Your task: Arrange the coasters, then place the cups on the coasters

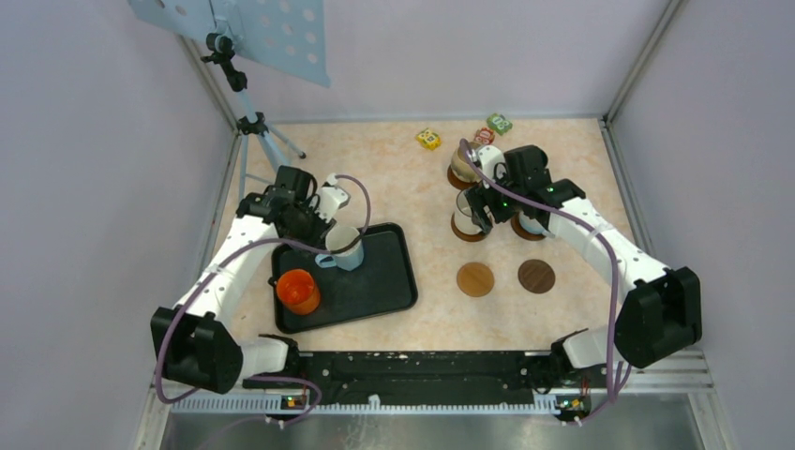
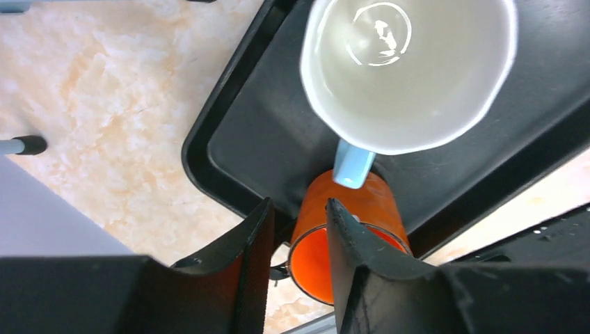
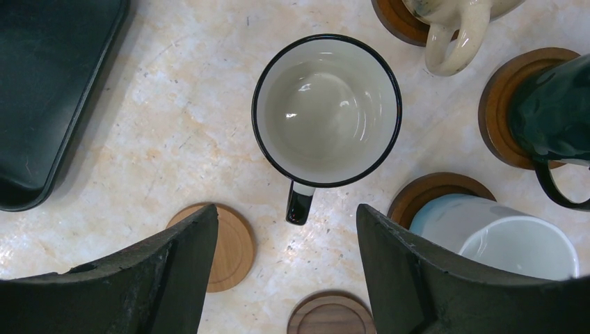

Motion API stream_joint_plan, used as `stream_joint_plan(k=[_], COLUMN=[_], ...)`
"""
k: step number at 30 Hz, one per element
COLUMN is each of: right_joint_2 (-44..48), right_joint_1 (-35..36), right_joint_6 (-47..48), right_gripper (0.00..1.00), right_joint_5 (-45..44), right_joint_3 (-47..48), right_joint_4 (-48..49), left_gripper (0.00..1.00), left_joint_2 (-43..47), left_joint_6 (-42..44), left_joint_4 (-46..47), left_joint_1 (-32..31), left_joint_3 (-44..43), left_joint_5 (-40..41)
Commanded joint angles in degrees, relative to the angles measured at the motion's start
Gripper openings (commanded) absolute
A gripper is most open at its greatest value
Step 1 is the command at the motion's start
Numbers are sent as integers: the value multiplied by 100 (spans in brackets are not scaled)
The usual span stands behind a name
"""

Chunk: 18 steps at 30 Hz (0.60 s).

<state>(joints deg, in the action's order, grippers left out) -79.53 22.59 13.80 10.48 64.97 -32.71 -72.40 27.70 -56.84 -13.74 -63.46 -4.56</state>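
Both claws empty. Left claw (image 2: 299, 207) slightly apart over tray (image 2: 229, 139); blue-handled mug (image 2: 410, 69) ahead of it, orange mug (image 2: 379, 205) underneath. Risk: pinch misses handle, clips orange mug. Right claw (image 3: 285, 212) wide apart over dark-rimmed mug (image 3: 327, 111).

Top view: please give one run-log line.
tray: orange mug, blue-handled mug | free: light coaster, dark coaster | right jaws: open

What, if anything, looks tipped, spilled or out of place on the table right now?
Nothing stands out. The orange mug and the blue-handled white mug stand upright on the black tray, and the dark-rimmed mug is upright too. No spill or damage shows.
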Motion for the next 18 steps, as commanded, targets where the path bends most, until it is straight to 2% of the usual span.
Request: stream_joint_plan(k=[1, 18], right_joint_2=[252, 166], right_joint_1=[-44, -44], right_joint_6=[-11, -53], right_gripper=[72, 72], right_joint_5=[77, 130], right_joint_3=[246, 258], right_joint_4=[2, 12], left_gripper=[37, 34], left_joint_2=[-58, 94], left_joint_6=[257, 231], left_joint_4=[443, 678], left_joint_1=[64, -156], left_joint_3=[264, 876], left_joint_5=[399, -352])
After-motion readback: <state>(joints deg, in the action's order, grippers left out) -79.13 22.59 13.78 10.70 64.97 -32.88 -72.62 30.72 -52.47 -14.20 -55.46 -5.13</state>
